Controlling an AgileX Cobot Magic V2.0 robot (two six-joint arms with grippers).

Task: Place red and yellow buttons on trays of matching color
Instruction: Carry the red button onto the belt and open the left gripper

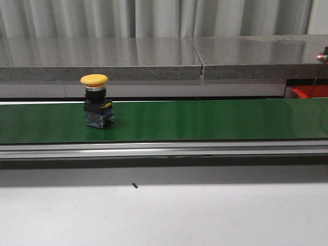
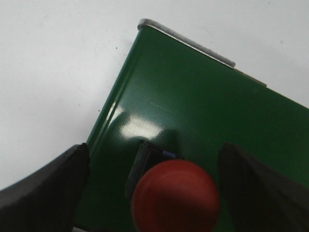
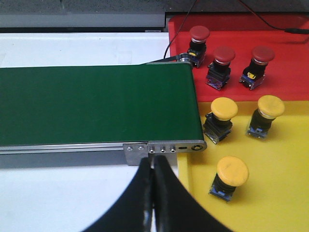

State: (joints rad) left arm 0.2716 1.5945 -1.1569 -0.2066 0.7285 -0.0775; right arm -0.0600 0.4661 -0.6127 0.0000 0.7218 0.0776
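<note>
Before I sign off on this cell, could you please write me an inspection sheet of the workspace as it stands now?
Surface: green conveyor belt across a white table; belt end reaches the trays.
Job's things: yellow button upright on the belt; red button on the belt between the left tool's fingers; red tray holds three red buttons; yellow tray holds three yellow buttons.
Clutter: small dark speck on the table.
Grippers: left tool open around the red button, not touching it; right tool shut, empty, by the belt end.
Cables: black cable over the red tray's edge.
Surroundings: grey ledge, curtain behind.
</note>
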